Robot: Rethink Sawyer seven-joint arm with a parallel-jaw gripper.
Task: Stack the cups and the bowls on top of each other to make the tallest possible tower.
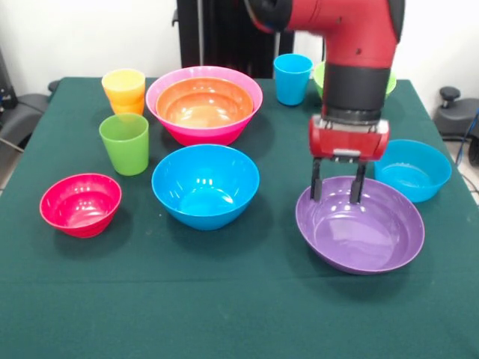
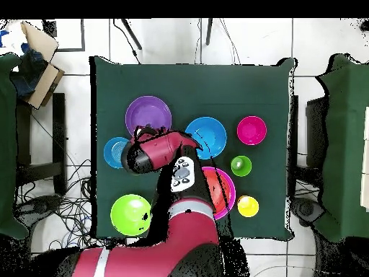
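My gripper [image 1: 337, 196] is open and empty, its fingertips [image 1: 316, 191] at the far rim of the large purple bowl [image 1: 363, 232], which also shows in the overhead view [image 2: 148, 114]. The orange bowl [image 1: 203, 105] sits nested in the large pink bowl [image 1: 202, 136]. A yellow cup [image 1: 123, 81] sits in an orange cup [image 1: 129, 106] at the far left. A green cup [image 1: 125, 143] and a blue cup [image 1: 292, 78] stand alone. The large blue bowl [image 1: 206, 185], the small red-pink bowl [image 1: 80, 203] and the light blue bowl [image 1: 413, 170] stand apart. The light green bowl [image 2: 130, 213] is mostly hidden behind the arm in the front view.
All pieces rest on a dark green tablecloth [image 1: 224, 299]. The near strip of the cloth holds no pieces. My red arm [image 2: 180, 173] covers part of the pink bowl in the overhead view. A cardboard box [image 2: 39, 61] sits off the table.
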